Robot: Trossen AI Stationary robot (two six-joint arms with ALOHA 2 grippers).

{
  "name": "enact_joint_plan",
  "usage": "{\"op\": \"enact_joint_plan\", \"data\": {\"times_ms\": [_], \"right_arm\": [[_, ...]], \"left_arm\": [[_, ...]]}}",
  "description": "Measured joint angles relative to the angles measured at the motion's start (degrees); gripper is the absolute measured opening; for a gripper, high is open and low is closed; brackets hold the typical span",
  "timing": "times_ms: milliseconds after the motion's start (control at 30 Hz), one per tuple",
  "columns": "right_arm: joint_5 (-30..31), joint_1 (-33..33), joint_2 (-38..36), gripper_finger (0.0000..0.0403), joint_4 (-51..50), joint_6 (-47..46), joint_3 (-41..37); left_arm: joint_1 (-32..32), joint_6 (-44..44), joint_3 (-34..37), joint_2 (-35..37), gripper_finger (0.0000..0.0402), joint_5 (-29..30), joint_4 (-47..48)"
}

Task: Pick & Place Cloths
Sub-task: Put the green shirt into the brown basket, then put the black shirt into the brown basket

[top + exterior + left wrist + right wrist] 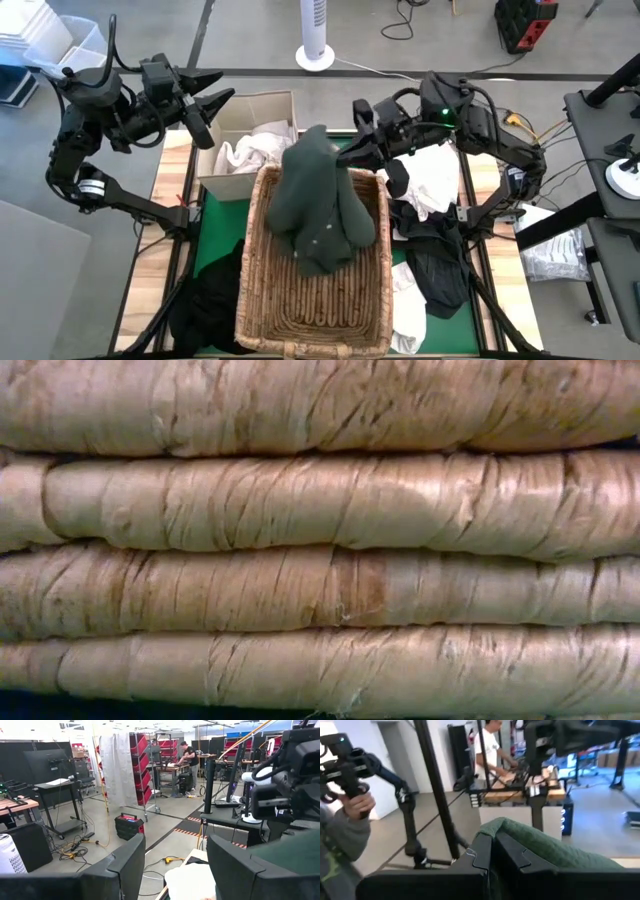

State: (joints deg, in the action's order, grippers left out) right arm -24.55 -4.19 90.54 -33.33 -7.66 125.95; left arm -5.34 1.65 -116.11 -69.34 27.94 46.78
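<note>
Right claw [345, 152] clamped on dark green cloth [318, 200] draped over wicker basket [262, 290], arm reaching leftward, left claw [212, 108] spread, raised far-left above counter

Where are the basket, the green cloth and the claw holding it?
Basket [262, 300]: high view, on its left woven wall.
Green cloth [318, 205]: high view, on its middle, draped over the basket.
Right gripper [352, 152]: high view, at its fingertips, pinching the cloth's top.

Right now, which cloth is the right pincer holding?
The dark green cloth, draped into the wicker basket, pinched by the right pincer; the other cloths lie outside it.
</note>
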Motion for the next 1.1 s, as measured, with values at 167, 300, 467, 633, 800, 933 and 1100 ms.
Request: {"op": "enact_joint_plan", "data": {"times_ms": [167, 300, 467, 633, 800, 933, 1100], "right_arm": [[-0.07, 0.24, 0.55, 0.0010, -5.81, 0.02, -0.02], [0.00, 0.44, 1.29, 0.0016, -9.86, 0.83, -0.05], [0.01, 0.59, 2.10, 0.0036, -10.48, 0.85, -0.09], [0.10, 0.57, 2.25, 0.0089, -10.32, 0.59, -0.09], [0.10, 0.57, 2.06, 0.0158, -10.13, -0.81, -0.09], [0.12, 0.57, 1.98, 0.0201, -10.16, -1.42, -0.09], [1.50, 0.55, 1.42, 0.0224, -10.58, -1.46, -0.09]], "left_arm": [[-0.02, 0.00, 0.00, 0.00, 0.0190, 0.00, -0.02], [0.00, 0.00, 0.00, 0.00, 0.0190, 0.00, 0.00], [0.00, 0.00, 0.00, 0.00, 0.0190, 0.00, -0.02], [0.00, 0.00, 0.00, 0.00, 0.0190, 0.00, -0.02], [-0.01, 0.00, 0.00, 0.00, 0.0190, 0.00, -0.02], [0.00, 0.00, 0.00, 0.00, 0.0190, 0.00, -0.04], [0.00, 0.00, 0.00, 0.00, 0.0190, 0.00, -0.04]]}}
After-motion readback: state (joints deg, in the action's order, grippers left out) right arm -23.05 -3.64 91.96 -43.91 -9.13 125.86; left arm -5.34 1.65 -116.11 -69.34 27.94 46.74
